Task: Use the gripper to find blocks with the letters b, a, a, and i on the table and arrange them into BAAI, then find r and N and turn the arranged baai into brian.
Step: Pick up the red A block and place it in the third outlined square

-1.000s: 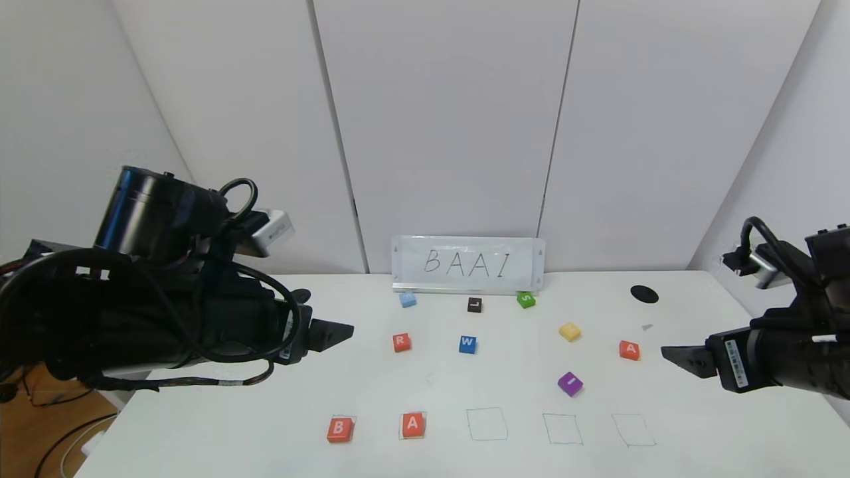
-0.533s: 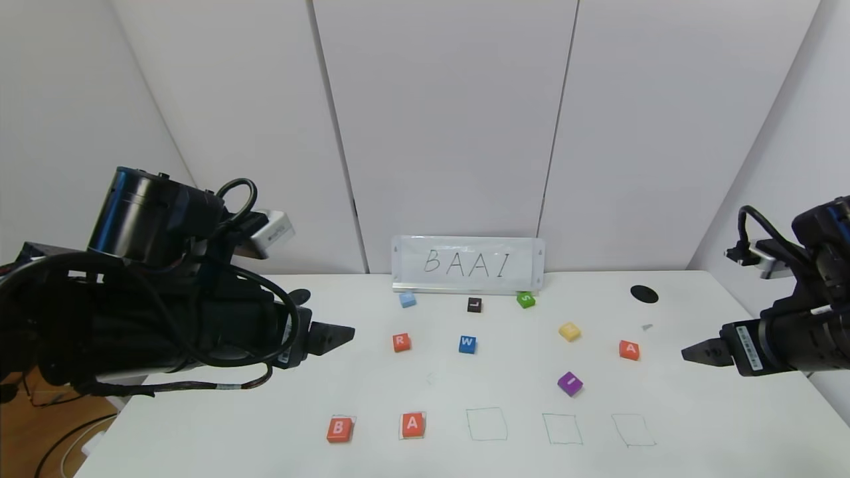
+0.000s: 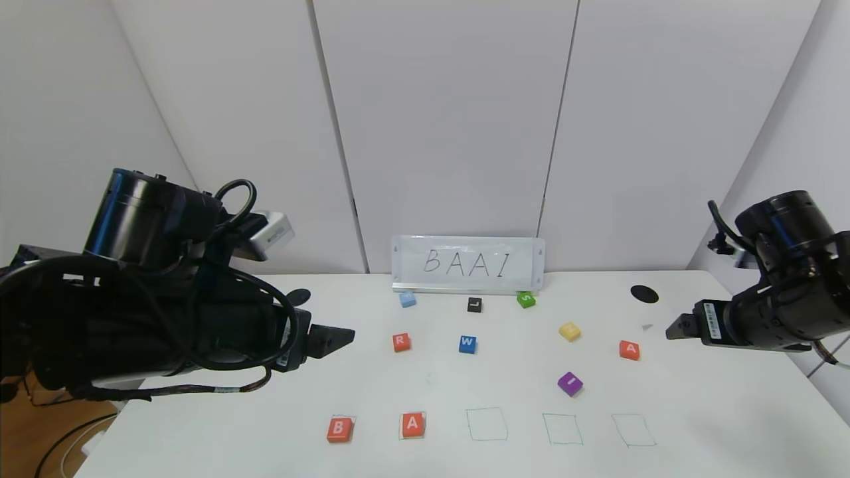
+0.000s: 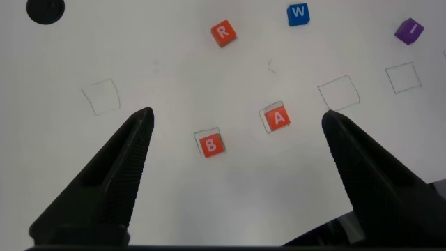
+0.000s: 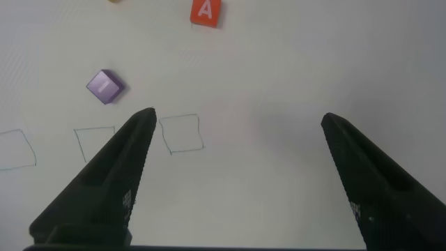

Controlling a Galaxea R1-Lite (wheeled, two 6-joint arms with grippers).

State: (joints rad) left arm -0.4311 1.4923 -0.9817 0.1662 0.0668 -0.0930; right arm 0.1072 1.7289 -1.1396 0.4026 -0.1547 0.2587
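The light blue block [image 3: 408, 299] and yellow block [image 3: 570, 331] are showing no readable letter. Orange-red B [image 3: 339, 429] and A [image 3: 413, 425] are sitting lower centre; another A [image 3: 629, 350] and purple I [image 3: 570, 384] are lying right. Left gripper [image 4: 233, 125] and right gripper [image 5: 237, 129] are hovering, fingers spread apart.

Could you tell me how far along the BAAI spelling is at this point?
Done: the B block and first A block sit in the first two drawn squares. In hand: nothing; the right pincer hovers open beside the second A block, the left pincer idles open. Left: that A and the purple I block.
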